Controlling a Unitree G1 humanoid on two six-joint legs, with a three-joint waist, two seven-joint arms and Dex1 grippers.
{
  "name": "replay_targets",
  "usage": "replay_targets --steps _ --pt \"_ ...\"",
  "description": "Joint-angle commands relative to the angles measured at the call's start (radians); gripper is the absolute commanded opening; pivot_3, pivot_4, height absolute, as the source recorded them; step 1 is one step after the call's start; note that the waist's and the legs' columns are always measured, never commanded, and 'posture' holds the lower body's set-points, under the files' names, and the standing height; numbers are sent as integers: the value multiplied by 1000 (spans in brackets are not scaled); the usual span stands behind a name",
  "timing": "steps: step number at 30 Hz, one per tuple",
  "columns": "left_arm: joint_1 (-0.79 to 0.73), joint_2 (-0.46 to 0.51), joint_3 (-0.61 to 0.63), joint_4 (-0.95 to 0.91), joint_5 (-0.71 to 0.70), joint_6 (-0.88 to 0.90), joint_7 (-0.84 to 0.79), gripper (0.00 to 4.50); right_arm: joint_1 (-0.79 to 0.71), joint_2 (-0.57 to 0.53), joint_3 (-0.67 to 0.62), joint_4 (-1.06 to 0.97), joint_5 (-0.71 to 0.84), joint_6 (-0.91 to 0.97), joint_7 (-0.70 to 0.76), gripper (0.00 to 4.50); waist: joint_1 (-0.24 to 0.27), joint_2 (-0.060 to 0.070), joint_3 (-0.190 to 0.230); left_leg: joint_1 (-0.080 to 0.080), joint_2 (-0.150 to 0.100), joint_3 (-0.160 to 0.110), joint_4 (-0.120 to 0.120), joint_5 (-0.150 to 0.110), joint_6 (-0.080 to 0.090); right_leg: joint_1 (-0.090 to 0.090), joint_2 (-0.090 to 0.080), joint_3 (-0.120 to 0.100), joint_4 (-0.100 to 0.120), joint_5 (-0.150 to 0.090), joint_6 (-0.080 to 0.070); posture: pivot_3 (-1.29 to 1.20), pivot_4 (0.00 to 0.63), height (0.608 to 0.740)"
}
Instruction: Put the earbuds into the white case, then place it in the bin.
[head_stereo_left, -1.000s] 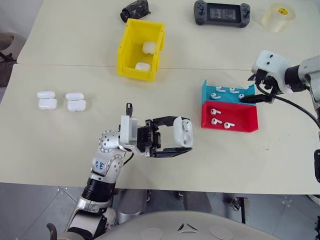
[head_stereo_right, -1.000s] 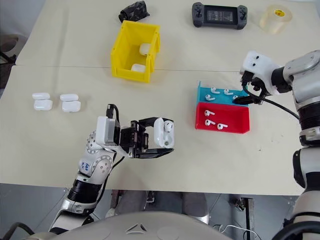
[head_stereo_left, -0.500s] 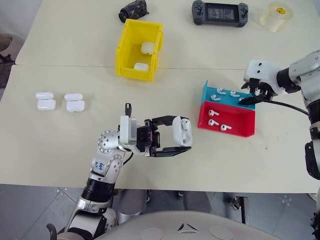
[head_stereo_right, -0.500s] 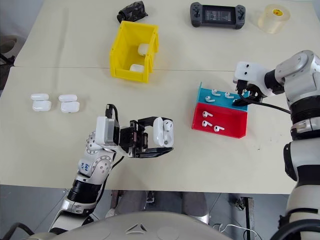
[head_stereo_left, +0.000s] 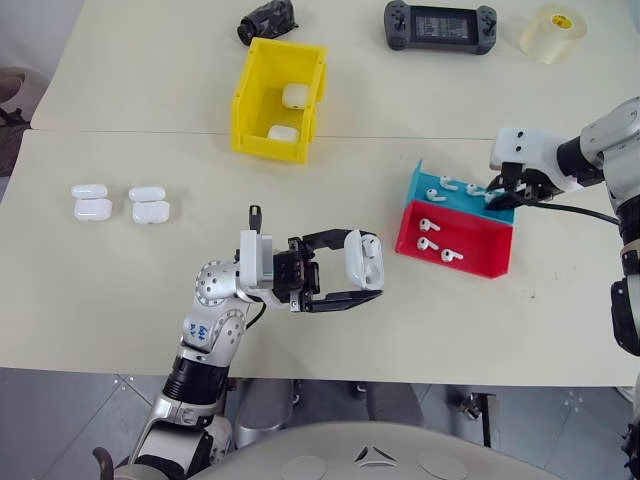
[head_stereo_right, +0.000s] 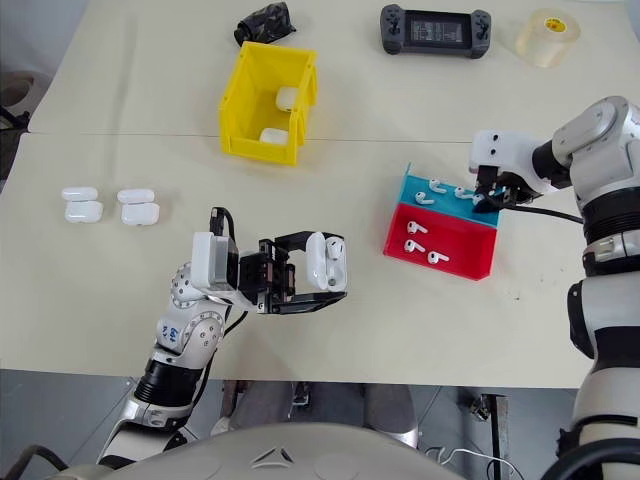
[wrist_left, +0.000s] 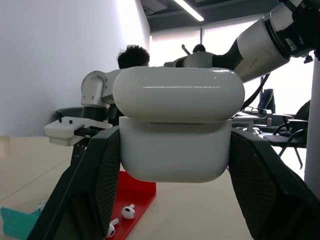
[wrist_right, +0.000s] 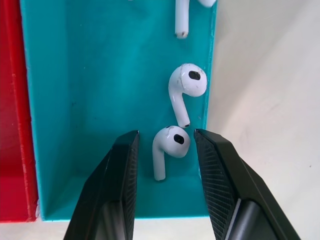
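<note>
Left gripper (head_stereo_left: 352, 278) pinches the white case (head_stereo_left: 365, 260) upright mid-table, likely presented for loading. Right gripper (wrist_right: 165, 150), jaws spread, straddles one earbud (wrist_right: 167, 146) in the teal tray (head_stereo_left: 428, 183), at the case's two o'clock. Bin (head_stereo_left: 277, 100) at eleven o'clock.

Office-like lab: pale worktable (head_stereo_left: 120, 290), office chairs (wrist_left: 287, 137) far back, ceiling strip lights (wrist_left: 189, 9), a seated person (wrist_left: 133, 56) behind.
</note>
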Motion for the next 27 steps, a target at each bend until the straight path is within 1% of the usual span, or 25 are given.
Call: replay_targets --steps 1,3,4,5,7,13,17,21,24,27 --pt "-7 -8 3 -21 0 -22 7 2798 -14 -5 -1 -16 -15 2 9 1797 0 0 0 0 0 0 0 0 0 0 0 0 0 0 0 0 150 740" --pt "-5 -6 4 -24 1 -22 9 2798 -13 -3 2 -8 -24 -2 3 1797 0 0 0 0 0 0 0 0 0 0 0 0 0 0 0 0 150 740" --pt "-4 -5 4 -24 2 -22 10 2798 -14 -3 3 -4 -27 -5 1 1427 0 0 0 0 0 0 0 0 0 0 0 0 0 0 0 0 150 740" --pt "-4 -4 4 -25 3 -22 12 2798 -15 0 4 0 -31 -8 -5 1202 0 0 0 0 0 0 0 0 0 0 0 0 0 0 0 0 150 740" --pt "-1 -1 6 -30 3 -21 15 2798 -18 4 5 3 -38 -11 -13 604 0 0 0 0 0 0 0 0 0 0 0 0 0 0 0 0 150 740" --pt "11 9 5 -44 0 -16 21 2798 -20 19 -4 -10 -47 -5 -12 604 -1 0 0 1 0 0 1 0 -1 0 0 0 1 0 0 0 150 740" --pt "2 10 8 -36 -1 -18 21 2798 -13 13 -31 -48 -24 17 -14 604 -1 0 0 1 0 0 1 0 -1 0 0 0 1 0 0 0 150 740" --pt "-6 9 11 -27 -4 -17 15 2798 14 -40 -97 -184 29 95 7 604 -1 1 1 0 0 0 0 0 -1 0 0 0 1 0 0 0 150 740" --pt "-7 11 14 -21 -6 -17 8 2798 61 -78 -141 -311 70 175 25 604 3 1 1 0 0 0 0 0 -1 0 0 0 1 0 0 0 150 740" --pt "-21 10 24 -7 -14 -10 4 2798 154 -136 -235 -529 164 328 52 604 9 1 1 0 0 -1 0 0 -1 0 0 0 0 0 0 0 150 740"
